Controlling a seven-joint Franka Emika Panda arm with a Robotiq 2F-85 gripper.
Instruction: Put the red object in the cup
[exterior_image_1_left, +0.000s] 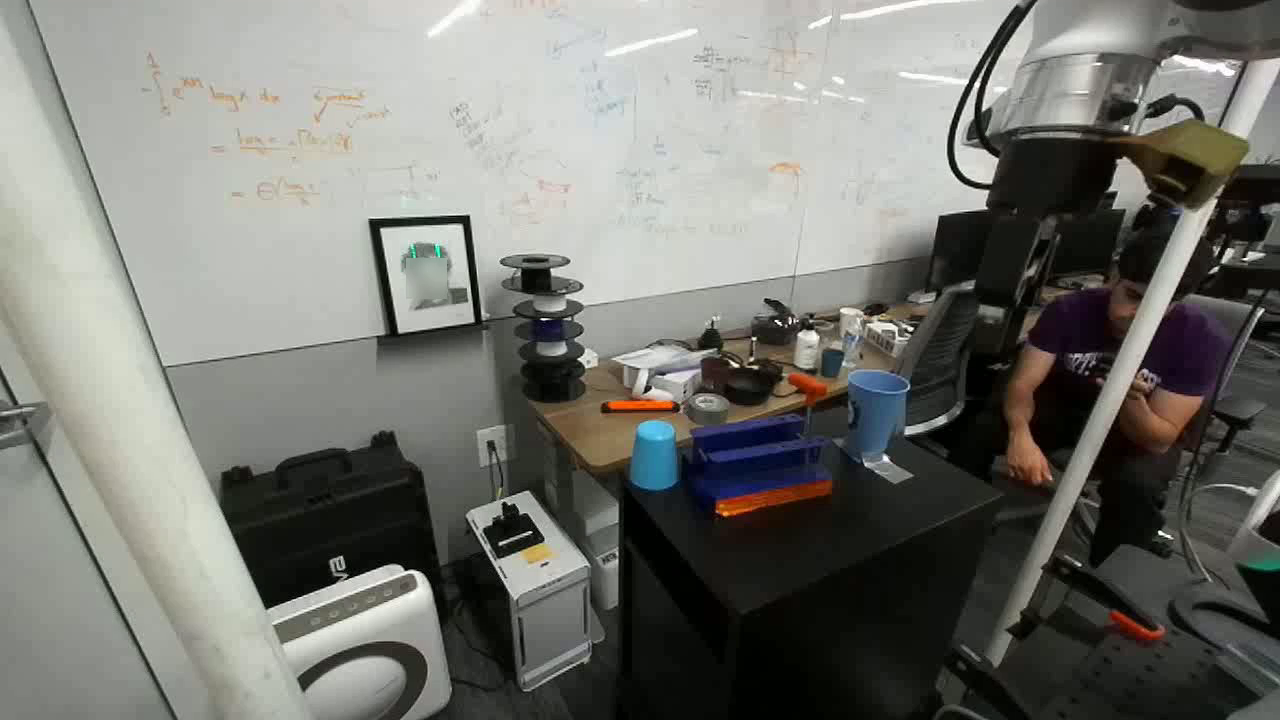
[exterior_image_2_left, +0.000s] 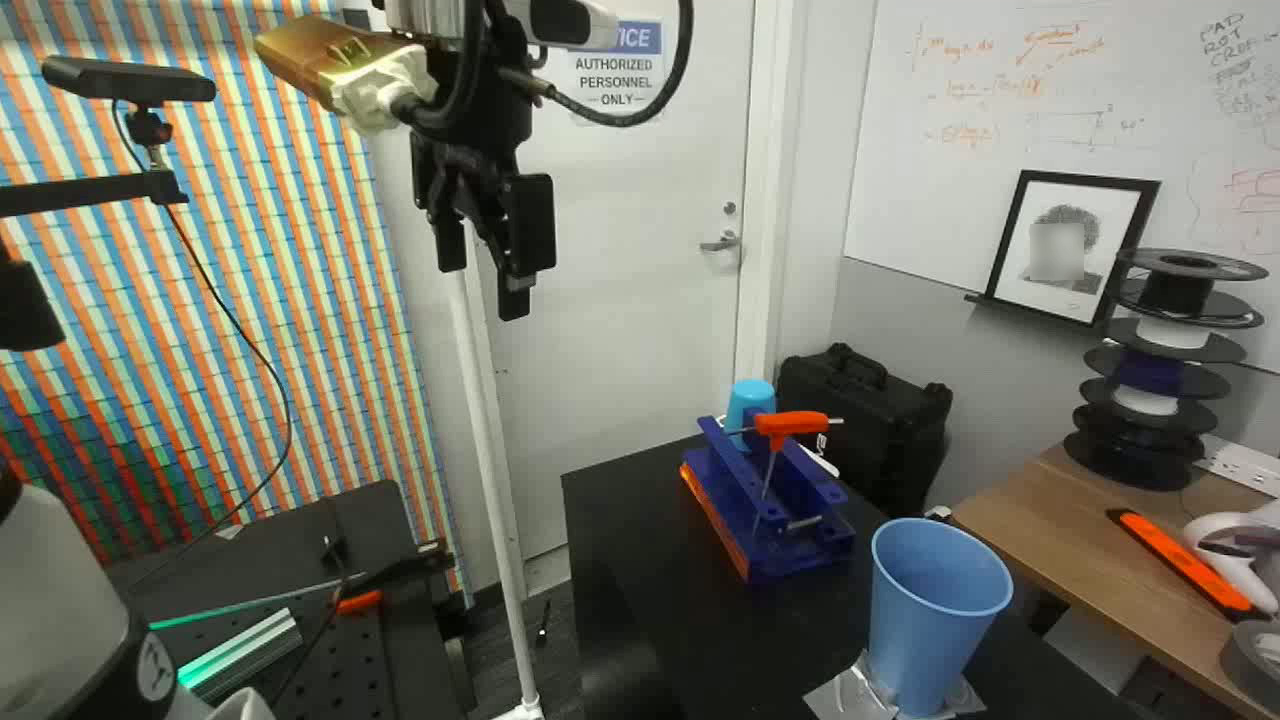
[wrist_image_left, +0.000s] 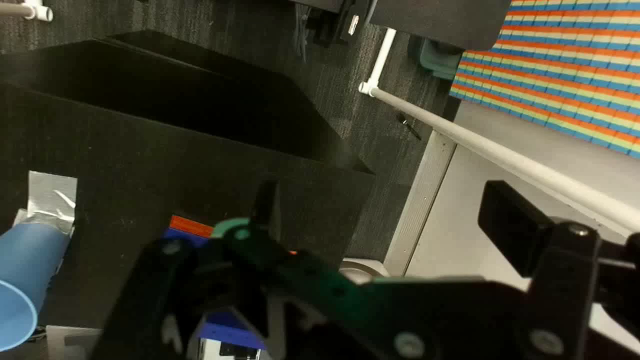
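Observation:
A red-orange T-handle tool (exterior_image_1_left: 808, 388) stands upright in a dark blue rack (exterior_image_1_left: 760, 462). Both also show in an exterior view, the tool (exterior_image_2_left: 790, 424) leaning slightly in the rack (exterior_image_2_left: 745, 490). A blue cup (exterior_image_1_left: 877, 415) stands mouth up, taped down near the rack; it also shows in an exterior view (exterior_image_2_left: 930, 620) and at the left of the wrist view (wrist_image_left: 30, 270). My gripper (exterior_image_2_left: 490, 265) hangs high above the black cabinet, apart from tool and cup. In the wrist view its fingers (wrist_image_left: 385, 212) are wide apart with nothing between them; they hide most of the rack.
A light blue cup (exterior_image_1_left: 655, 455) stands upside down beyond the rack on the black cabinet (exterior_image_1_left: 800, 545). A wooden desk (exterior_image_1_left: 590, 425) with clutter stands behind. A white pole (exterior_image_1_left: 1090, 440) rises near the arm. A person (exterior_image_1_left: 1130, 350) sits beyond it.

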